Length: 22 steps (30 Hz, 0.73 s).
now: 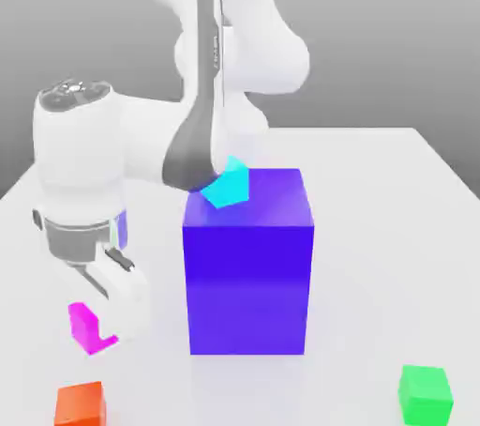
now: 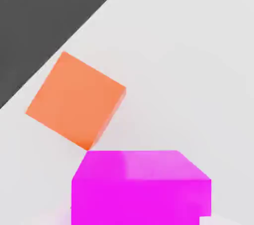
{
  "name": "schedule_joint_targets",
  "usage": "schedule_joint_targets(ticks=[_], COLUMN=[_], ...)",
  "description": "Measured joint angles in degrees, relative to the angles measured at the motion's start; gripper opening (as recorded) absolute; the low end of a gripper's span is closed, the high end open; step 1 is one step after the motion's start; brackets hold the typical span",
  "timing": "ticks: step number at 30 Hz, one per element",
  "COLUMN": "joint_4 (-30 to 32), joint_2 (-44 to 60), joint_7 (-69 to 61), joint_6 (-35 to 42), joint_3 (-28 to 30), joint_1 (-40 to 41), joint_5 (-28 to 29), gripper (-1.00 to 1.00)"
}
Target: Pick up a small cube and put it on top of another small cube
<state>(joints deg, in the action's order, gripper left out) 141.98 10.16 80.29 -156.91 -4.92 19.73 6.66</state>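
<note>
Toward the exterior view's left side of the bench [image 1: 366, 265], the magenta cube [image 1: 84, 327] is pinched in the gripper [image 1: 127, 307], which is pressed together on it. The near part of the gripper covers some of the cube; one face is visible beside it toward the exterior view's left, and a thin strip of magenta emerges below. The cube looks tilted in the exterior view. Its sides run square to the hand in the hand view, where a white bit of the gripper overlaps one corner. Whether it touches the bench, I cannot tell.

Near one edge of the bench lies the orange cube [image 2: 77, 100], turned at an angle to the magenta cube; in the exterior view it is nearer the camera than the gripper. The big blue-violet block [image 1: 248, 288] stands upright between the gripper and the bench's edge on the exterior view's right, well back from the green cube [image 1: 425, 396], which sits on the same side as that edge. Above the front face of the block, a cyan cube [image 1: 228, 185] appears over the rear left part of its top, partly covered by the arm [image 1: 150, 138]; contact is hard to judge.
</note>
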Motion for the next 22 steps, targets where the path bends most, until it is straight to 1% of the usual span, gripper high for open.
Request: schedule_joint_targets(ticks=[10,13,14,16,18,19,22], joint_4=[-7.8,-9.0,-9.1,-9.4,-9.7,-9.8,-9.8], joint_2=[3.5,4.1,4.0,6.4,10.1,11.7,11.7], joint_7=[20.2,25.2,26.1,27.8,29.4,30.2,30.2], joint_6=[7.5,9.8,10.4,8.7,5.5,4.1,4.1], joint_3=[-10.2,-13.6,-14.5,-14.1,-12.3,-11.6,-11.6], joint_1=[-17.2,-22.1,-23.7,-25.5,-27.4,-28.1,-28.1], joint_5=[-0.2,0.1,1.0,3.2,5.4,6.5,6.5], gripper=[-1.0,-1.0,-1.0,-1.0,-1.0,1.0,1.0])
